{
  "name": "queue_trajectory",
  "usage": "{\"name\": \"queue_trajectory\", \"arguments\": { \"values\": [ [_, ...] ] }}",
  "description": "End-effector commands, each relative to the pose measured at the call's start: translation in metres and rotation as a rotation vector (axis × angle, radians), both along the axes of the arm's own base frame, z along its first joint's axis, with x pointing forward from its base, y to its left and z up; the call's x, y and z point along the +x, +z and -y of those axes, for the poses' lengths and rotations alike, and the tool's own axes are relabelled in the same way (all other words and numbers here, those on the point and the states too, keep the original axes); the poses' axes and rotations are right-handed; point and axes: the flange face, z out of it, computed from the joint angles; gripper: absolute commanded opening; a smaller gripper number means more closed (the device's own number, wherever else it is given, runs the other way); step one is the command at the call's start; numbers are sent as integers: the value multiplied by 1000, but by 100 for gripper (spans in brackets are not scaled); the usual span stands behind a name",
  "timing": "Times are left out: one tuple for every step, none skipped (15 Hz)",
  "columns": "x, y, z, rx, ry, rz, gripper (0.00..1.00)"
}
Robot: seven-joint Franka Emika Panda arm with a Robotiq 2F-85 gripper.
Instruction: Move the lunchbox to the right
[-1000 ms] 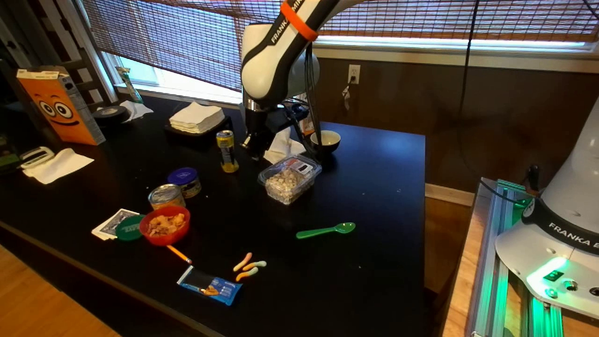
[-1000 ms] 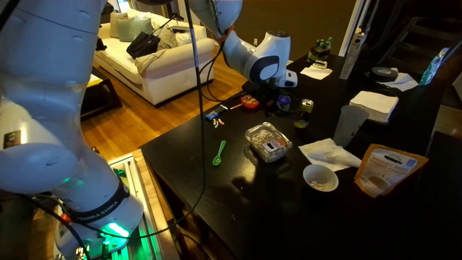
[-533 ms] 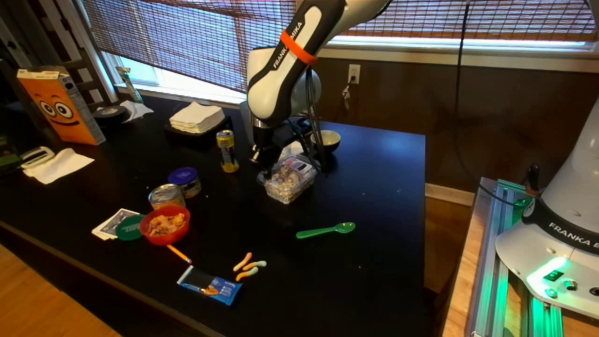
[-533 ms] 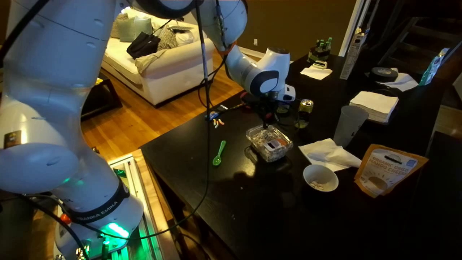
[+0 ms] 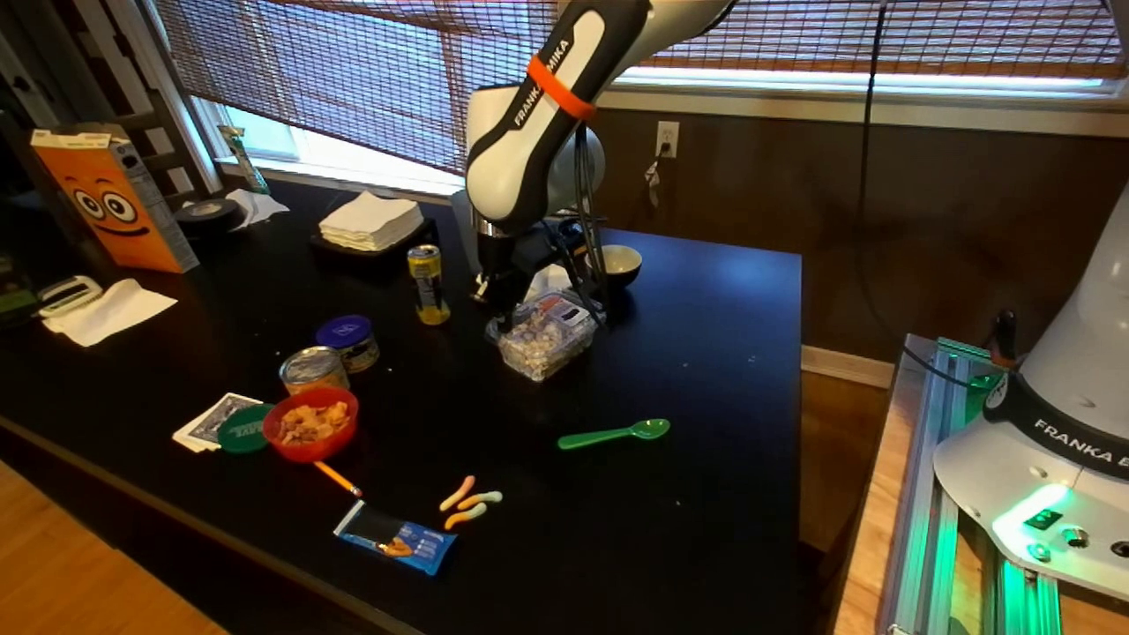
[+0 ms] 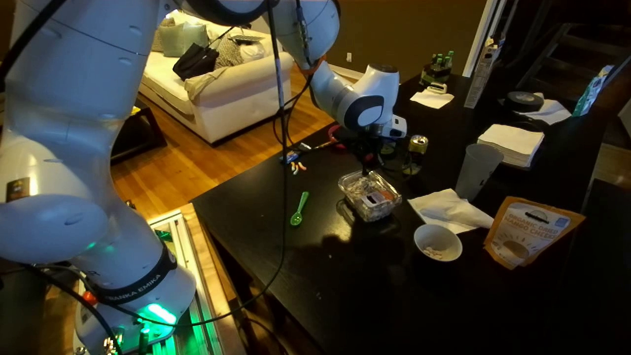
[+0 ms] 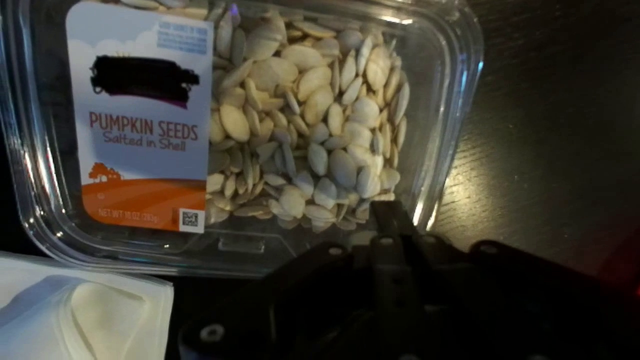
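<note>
The lunchbox is a clear plastic box of pale pumpkin seeds with a label, on the dark table in both exterior views [image 5: 549, 342] [image 6: 370, 198]. It fills much of the wrist view [image 7: 300, 125]. My gripper [image 7: 392, 207] is shut, its fingertips together over the lid near one corner. In both exterior views the gripper [image 5: 504, 323] [image 6: 365, 171] points down at the lunchbox's edge on the side toward the yellow can. The tips look to be at or touching the lid there; exact contact is hard to tell. Nothing shows between the fingers.
A yellow can [image 5: 429, 287] stands beside the gripper. A white napkin [image 6: 446, 211], a small bowl [image 6: 456, 242], a clear cup [image 6: 477, 172] and a mango bag [image 6: 535, 229] stand near the lunchbox. A green spoon [image 5: 600, 438] lies in front of it.
My gripper has come down from above the table to the lunchbox's edge. Over the last half second the lunchbox has shifted very slightly. The other objects have not moved.
</note>
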Motion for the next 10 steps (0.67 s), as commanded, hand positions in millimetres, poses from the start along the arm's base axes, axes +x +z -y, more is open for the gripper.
{"name": "queue_trajectory", "arguments": {
  "values": [
    [5,7,6,0,-27,-2,0],
    [5,11,7,3,-31,2,0],
    [5,16,9,4,-35,6,0],
    [5,18,10,4,-39,7,0],
    [5,21,12,3,-43,12,0],
    [6,24,13,6,-46,17,0],
    [6,28,15,7,-49,21,0],
    [7,31,16,8,-52,25,0],
    [7,33,17,8,-53,27,0],
    [7,34,17,9,-53,28,0]
  ]
}}
